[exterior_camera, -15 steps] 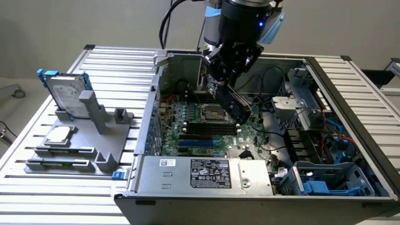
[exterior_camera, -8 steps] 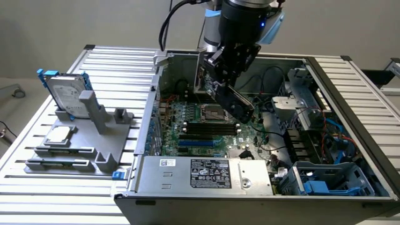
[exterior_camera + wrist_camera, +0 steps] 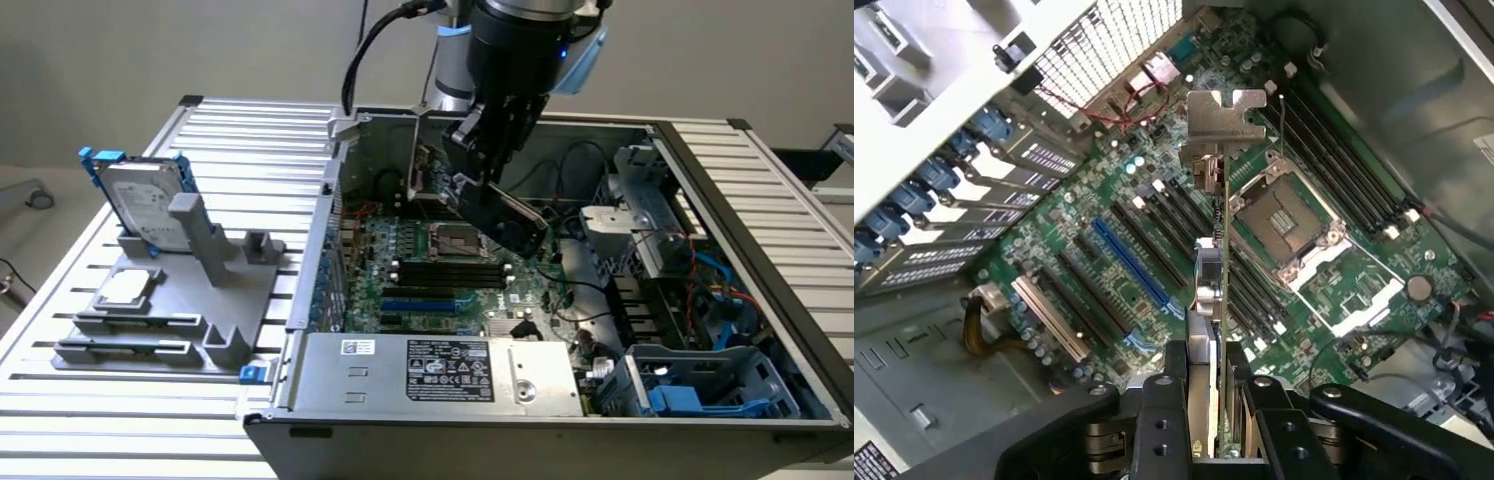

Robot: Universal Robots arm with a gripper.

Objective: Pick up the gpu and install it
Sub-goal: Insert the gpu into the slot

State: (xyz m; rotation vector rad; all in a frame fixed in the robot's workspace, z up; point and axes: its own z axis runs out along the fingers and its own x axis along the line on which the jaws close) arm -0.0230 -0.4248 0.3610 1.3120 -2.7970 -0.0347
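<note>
The gpu is picked up, clamped in the gripper. It's held above the motherboard, not slotted in yet.

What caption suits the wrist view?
Black claw grips the thin gpu card, edge-on, above the green motherboard.
</note>
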